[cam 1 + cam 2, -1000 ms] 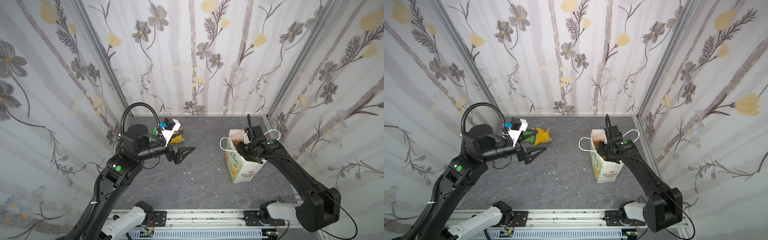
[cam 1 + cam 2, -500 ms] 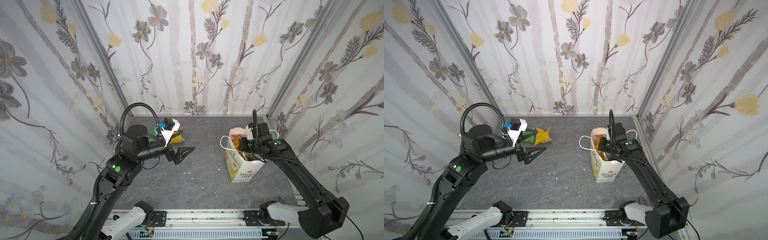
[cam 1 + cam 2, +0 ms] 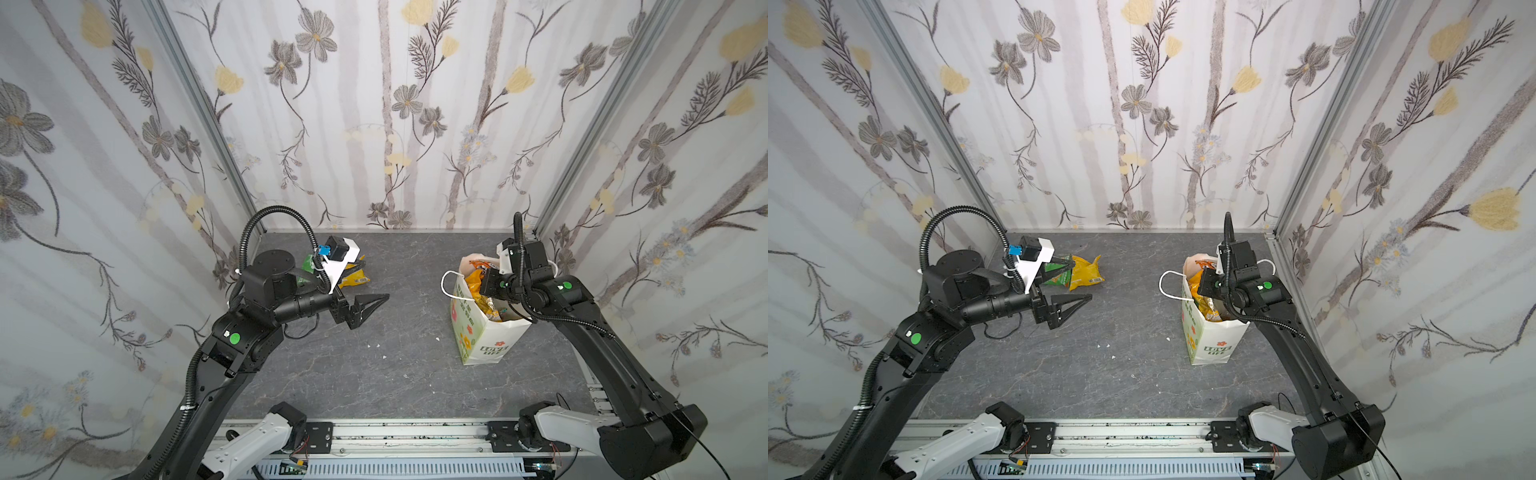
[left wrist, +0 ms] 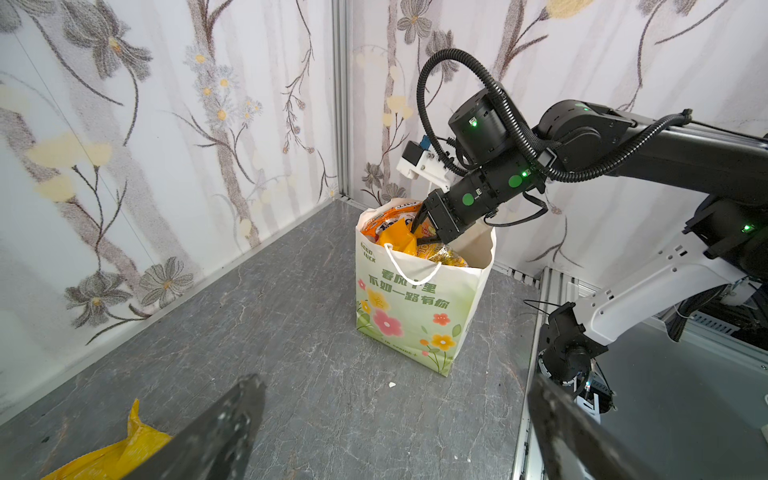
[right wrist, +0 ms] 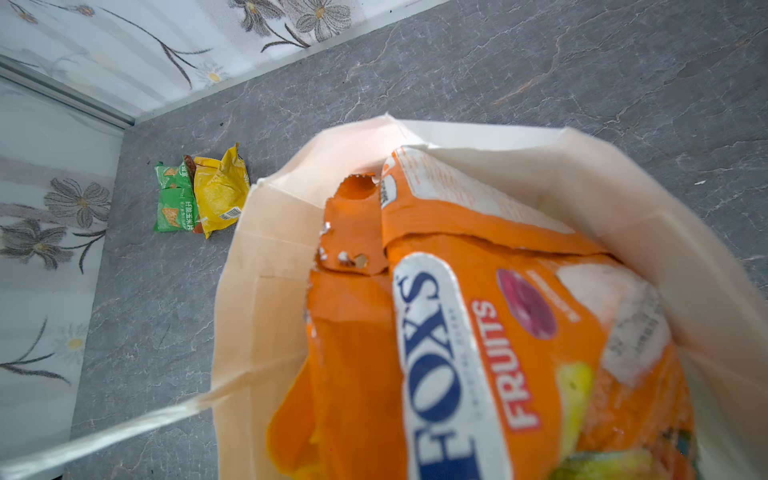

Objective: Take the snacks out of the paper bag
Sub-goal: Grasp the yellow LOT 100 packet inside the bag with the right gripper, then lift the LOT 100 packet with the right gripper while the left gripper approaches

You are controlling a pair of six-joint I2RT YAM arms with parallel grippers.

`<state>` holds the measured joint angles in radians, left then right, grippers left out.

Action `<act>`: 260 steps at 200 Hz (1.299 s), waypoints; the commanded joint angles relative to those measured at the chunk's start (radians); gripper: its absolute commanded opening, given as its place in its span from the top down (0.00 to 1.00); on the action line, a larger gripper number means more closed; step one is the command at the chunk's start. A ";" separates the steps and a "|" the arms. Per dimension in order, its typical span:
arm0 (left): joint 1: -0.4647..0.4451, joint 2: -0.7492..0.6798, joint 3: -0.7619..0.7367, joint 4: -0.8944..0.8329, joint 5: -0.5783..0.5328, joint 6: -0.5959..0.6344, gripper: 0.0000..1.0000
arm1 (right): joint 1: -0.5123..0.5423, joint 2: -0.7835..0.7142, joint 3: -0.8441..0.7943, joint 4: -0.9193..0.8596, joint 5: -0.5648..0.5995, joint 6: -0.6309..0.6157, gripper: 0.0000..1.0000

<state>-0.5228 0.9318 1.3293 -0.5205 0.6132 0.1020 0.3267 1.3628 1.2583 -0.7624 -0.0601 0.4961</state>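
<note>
The white paper bag [image 3: 484,340] [image 3: 1212,340] [image 4: 415,307] with flower prints stands upright at the right, full of snacks. My right gripper [image 3: 482,289] [image 3: 1202,289] [image 4: 419,235] reaches into its mouth, shut on an orange snack packet [image 3: 473,277] [image 3: 1195,280] [image 4: 395,239] about level with the rim. In the right wrist view an orange FOX'S packet [image 5: 457,332] fills the bag's mouth and hides the jaws. My left gripper [image 3: 370,308] [image 3: 1073,309] [image 4: 395,380] hovers open and empty over the table's left middle. A green packet [image 3: 1054,274] [image 5: 174,199] and a yellow packet [image 3: 353,280] [image 3: 1086,274] [image 5: 218,191] lie at the back left.
The bag's cord handle [image 3: 451,286] [image 4: 409,270] loops out toward the middle. Flowered walls close in the grey table [image 3: 407,365] on three sides. A metal rail [image 3: 395,436] runs along the front edge. Small white crumbs [image 3: 376,345] lie mid-table.
My right gripper has risen from deep in the bag, and the orange packet has come up to about the rim with it. The left arm has not moved.
</note>
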 commanded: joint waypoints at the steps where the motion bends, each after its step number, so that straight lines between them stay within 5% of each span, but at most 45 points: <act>1: 0.000 0.000 -0.002 0.008 -0.003 0.005 0.00 | 0.001 -0.016 0.018 0.084 0.020 0.013 1.00; 170: 0.000 0.007 -0.008 0.019 -0.001 -0.003 0.00 | 0.001 -0.141 -0.013 0.230 -0.011 0.025 1.00; 231: -0.016 0.026 -0.118 0.302 0.094 -0.274 0.00 | 0.000 -0.177 -0.022 0.299 -0.026 0.067 1.00; 260: -0.089 0.077 -0.131 0.366 0.047 -0.333 0.00 | 0.000 -0.184 -0.019 0.321 -0.046 0.089 1.00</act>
<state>-0.5648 0.9771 1.2011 -0.2932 0.6701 -0.1387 0.3267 1.1900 1.2354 -0.6079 -0.0795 0.5541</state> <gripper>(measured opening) 0.997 0.048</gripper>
